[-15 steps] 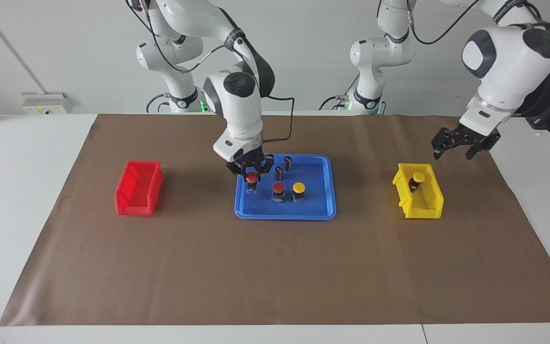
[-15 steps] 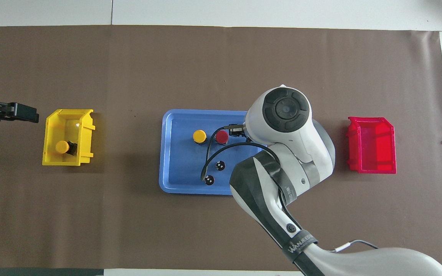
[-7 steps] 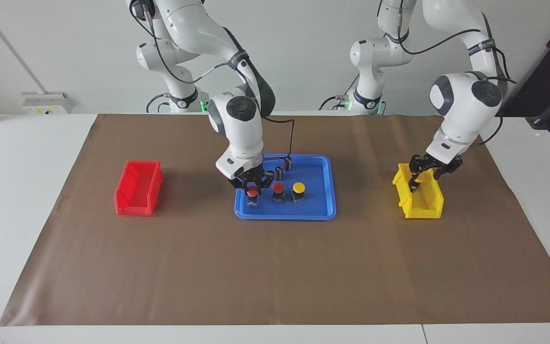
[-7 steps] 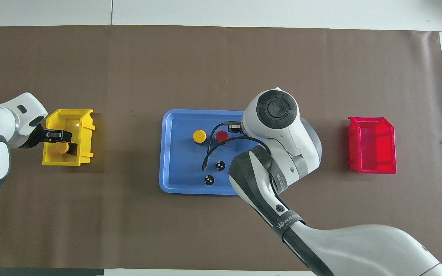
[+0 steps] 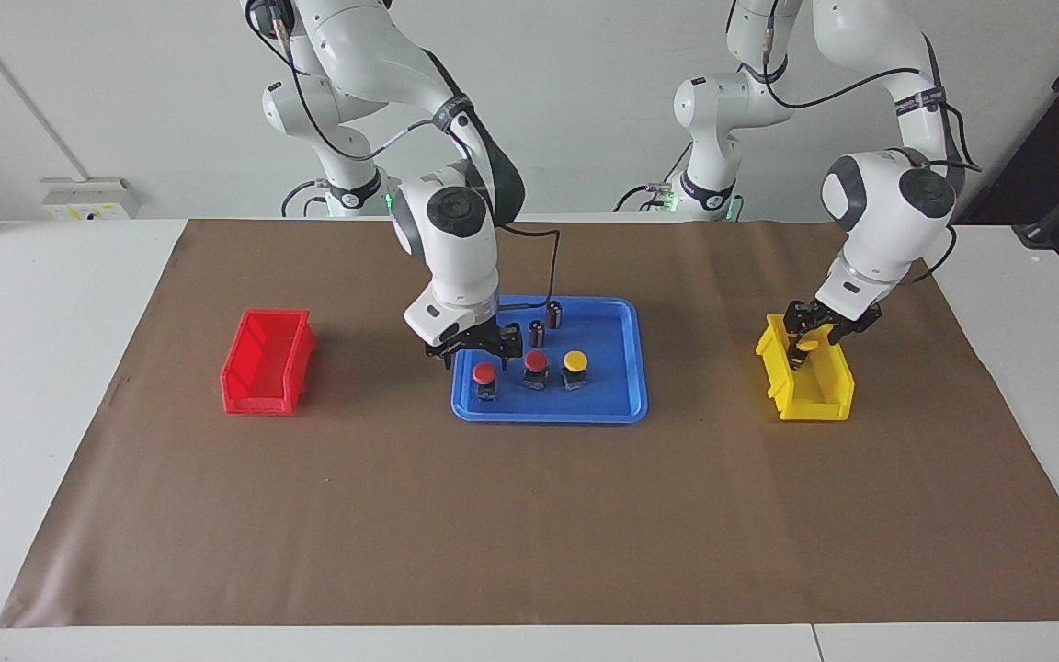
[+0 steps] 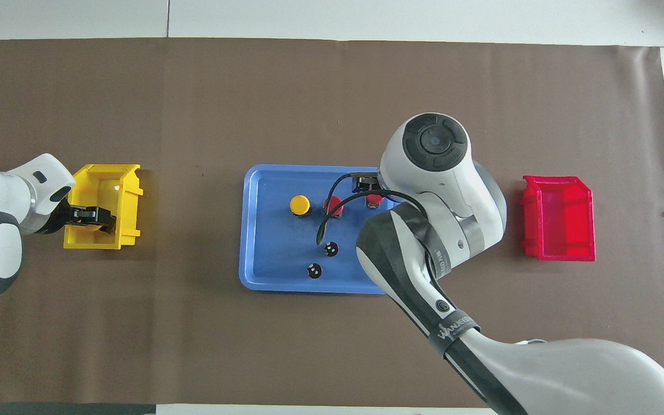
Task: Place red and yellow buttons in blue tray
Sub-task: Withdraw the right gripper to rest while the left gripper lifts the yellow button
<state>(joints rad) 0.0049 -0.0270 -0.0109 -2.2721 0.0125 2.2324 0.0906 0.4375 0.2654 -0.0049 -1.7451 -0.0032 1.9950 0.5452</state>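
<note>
The blue tray [image 5: 638, 372] lies mid-table and also shows in the overhead view [image 6: 249, 230]. In it stand two red buttons [image 5: 484, 376] [image 5: 535, 362] and one yellow button [image 5: 575, 361]. My right gripper [image 5: 479, 350] is open just above the red button toward the right arm's end, clear of its cap. The second yellow button [image 5: 805, 346] is in the yellow bin [image 5: 828, 391]. My left gripper [image 5: 813, 333] is down in that bin, with its fingers part open about the button.
Two dark cylinders [image 5: 537, 333] [image 5: 554, 314] stand in the tray nearer the robots than the buttons. A small red bin [image 5: 267, 363] sits toward the right arm's end. Brown paper [image 5: 529, 515] covers the table.
My right gripper lowered the red button into the tray, opened and rose a little off it. My left arm swung down from above the table into the yellow bin and closed part way about the yellow button.
</note>
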